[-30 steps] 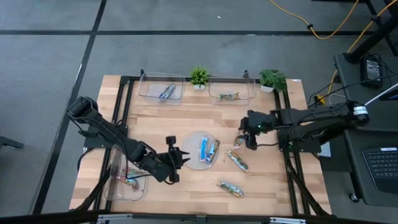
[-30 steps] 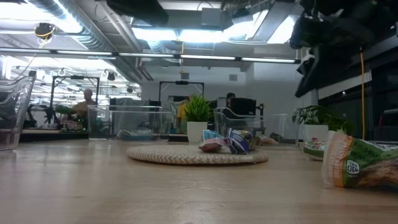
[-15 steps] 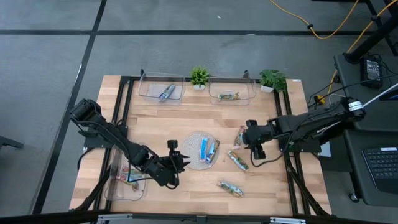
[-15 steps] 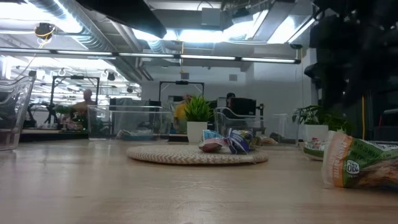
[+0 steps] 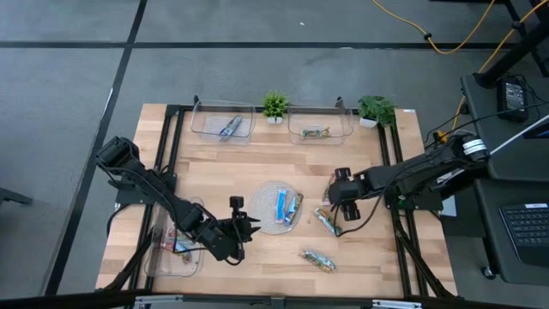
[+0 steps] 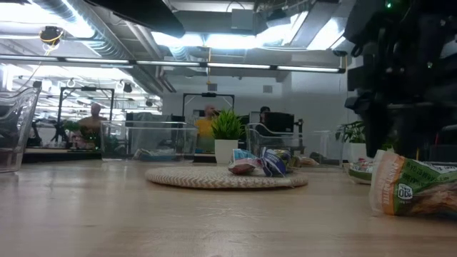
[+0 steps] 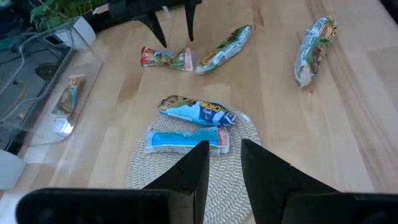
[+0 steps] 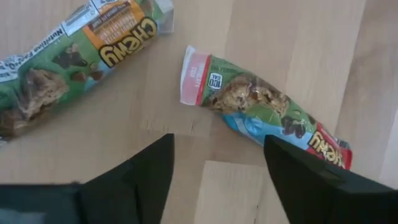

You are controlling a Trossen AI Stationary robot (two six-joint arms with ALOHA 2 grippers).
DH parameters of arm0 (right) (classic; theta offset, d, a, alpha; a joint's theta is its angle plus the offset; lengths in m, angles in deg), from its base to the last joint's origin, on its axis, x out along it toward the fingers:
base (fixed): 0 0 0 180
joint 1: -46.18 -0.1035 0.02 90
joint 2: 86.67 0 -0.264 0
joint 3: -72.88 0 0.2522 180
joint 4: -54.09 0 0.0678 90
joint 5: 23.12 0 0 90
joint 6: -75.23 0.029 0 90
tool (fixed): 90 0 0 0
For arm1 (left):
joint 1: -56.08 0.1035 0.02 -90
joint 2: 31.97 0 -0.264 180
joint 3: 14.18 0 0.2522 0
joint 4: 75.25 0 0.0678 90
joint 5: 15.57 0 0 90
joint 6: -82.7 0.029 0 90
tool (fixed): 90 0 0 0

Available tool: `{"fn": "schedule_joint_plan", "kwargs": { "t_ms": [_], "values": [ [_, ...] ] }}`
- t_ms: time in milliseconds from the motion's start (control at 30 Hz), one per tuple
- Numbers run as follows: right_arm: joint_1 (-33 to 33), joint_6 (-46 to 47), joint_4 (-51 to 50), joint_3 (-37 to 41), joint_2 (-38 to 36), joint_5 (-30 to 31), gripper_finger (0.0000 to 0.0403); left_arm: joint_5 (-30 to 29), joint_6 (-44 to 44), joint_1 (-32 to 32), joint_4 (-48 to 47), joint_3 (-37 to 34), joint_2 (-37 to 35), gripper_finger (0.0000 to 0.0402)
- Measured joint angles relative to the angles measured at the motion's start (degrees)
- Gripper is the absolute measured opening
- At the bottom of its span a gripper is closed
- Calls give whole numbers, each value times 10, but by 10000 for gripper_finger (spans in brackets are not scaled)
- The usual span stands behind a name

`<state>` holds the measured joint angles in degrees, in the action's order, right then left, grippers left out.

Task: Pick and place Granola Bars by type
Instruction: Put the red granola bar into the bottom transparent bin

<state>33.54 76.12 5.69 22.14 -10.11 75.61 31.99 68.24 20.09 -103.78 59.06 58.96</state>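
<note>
Two blue granola bars [image 5: 287, 205] lie on the round woven mat [image 5: 266, 219]. A red bar [image 8: 261, 106] and a green bar [image 8: 68, 56] lie on the wood to the mat's right. Another green bar [image 5: 317, 259] lies nearer the near edge. My right gripper [image 8: 214, 168] is open and hovers just above the red bar [image 5: 331, 190], fingers pointing down and touching nothing. My left gripper [image 7: 224, 165] is open with a narrow gap, level at the mat's left rim, short of the blue bars [image 7: 186, 140].
Two clear trays stand at the far edge, one with a blue bar [image 5: 229, 128], one with a green bar [image 5: 316, 132]. A third tray [image 5: 176, 249] at the near left holds a red bar. Two small potted plants [image 5: 274, 106] stand by the far trays.
My right gripper has moved toward the near edge and slightly left, coming down over the red bar. The bars have stayed where they were.
</note>
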Motion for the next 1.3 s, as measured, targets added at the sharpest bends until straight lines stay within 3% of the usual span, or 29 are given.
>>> {"fn": "schedule_joint_plan", "kwargs": {
  "t_ms": [267, 833, 1300],
  "values": [
    [0, -18, 20, 0, -1, 11, 303, 0, -9, 0, 0, 0, 0, 86],
    [0, -57, 72, 0, 4, 6, 295, 1, -9, 0, 0, 0, 0, 86],
    [1, -59, 114, 0, 68, -3, 295, 1, -9, 0, 2, 0, 0, 86]
  ]
}}
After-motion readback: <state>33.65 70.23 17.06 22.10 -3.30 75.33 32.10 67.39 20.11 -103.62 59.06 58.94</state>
